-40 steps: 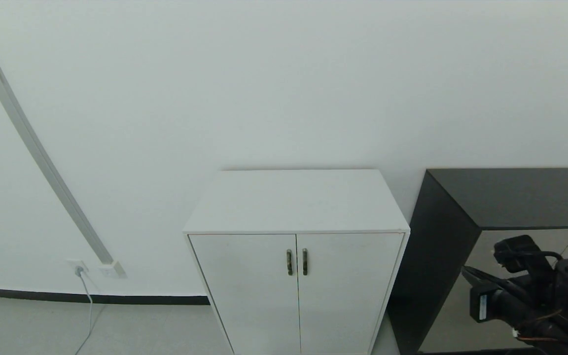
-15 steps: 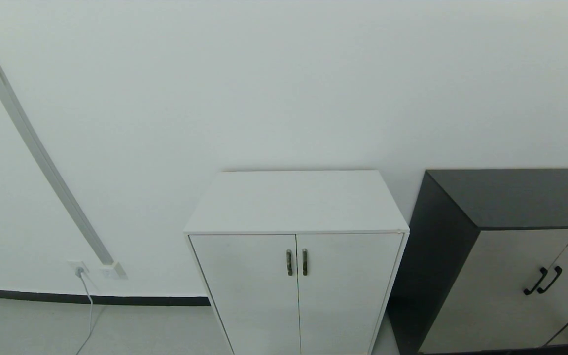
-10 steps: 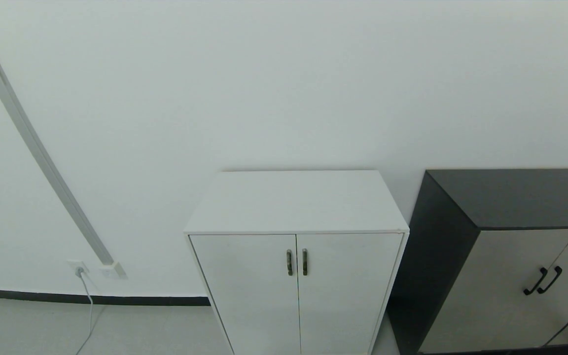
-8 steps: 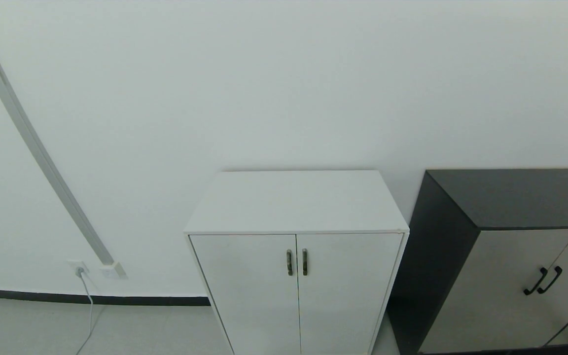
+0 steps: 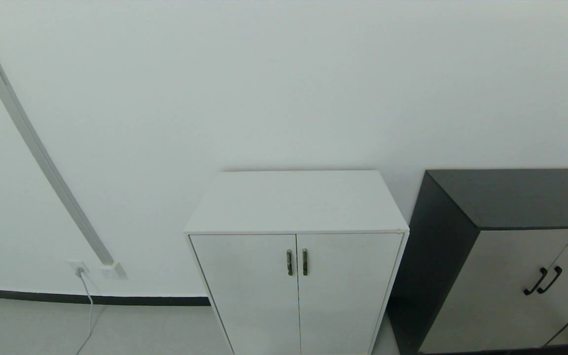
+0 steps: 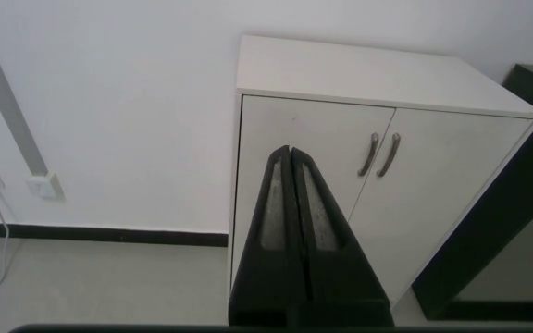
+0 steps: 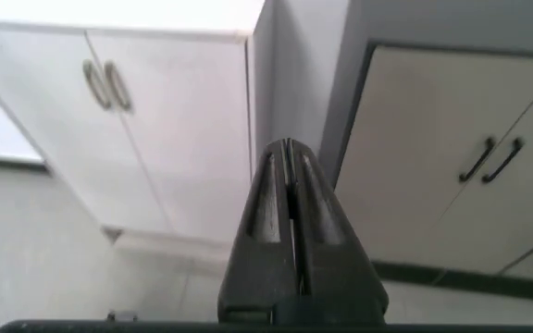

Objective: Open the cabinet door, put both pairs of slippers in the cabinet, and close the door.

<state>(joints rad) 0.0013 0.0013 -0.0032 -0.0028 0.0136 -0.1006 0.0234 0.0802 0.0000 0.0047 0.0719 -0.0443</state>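
White cabinet (image 5: 296,202) against the pale wall (image 5: 284,84), at the centre of the head view. Left door (image 5: 249,291) and right door (image 5: 345,288) both shut flush. Two metal handles (image 5: 289,262), upright, just beside each other along the meeting edges.

Dark cabinet (image 5: 511,197) just beside it on the robot's right, with light door fronts shut and a pair of black handles (image 5: 543,281).

Grey conduit (image 5: 32,143) slanting down the wall to a socket (image 5: 78,267) near the floor (image 5: 27,325); cable (image 5: 88,310) plugged in and trailing down.

Left gripper (image 6: 291,150) clenched, fingers pressed together on nothing, pointing at the white cabinet's left door, apart from it.

Right gripper (image 7: 288,143) likewise clenched and empty, aimed at the gap between the two cabinets.
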